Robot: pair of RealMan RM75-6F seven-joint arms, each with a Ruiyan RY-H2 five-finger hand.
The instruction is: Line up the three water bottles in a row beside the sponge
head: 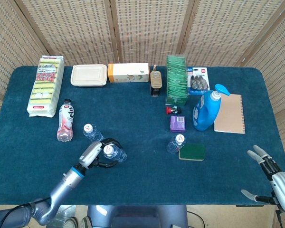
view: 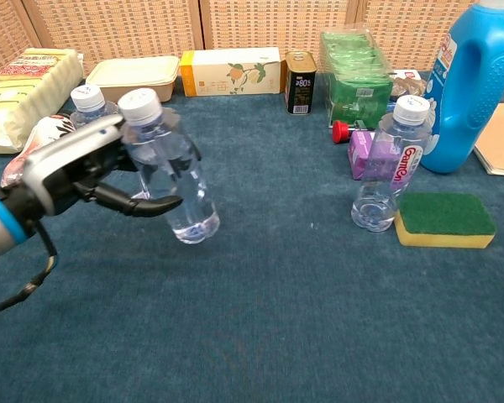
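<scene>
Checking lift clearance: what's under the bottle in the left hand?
Nothing but bare blue table cloth. The left hand holds the bottle tilted and off the surface. Its base shows in the chest view; the head view shows it too.
</scene>
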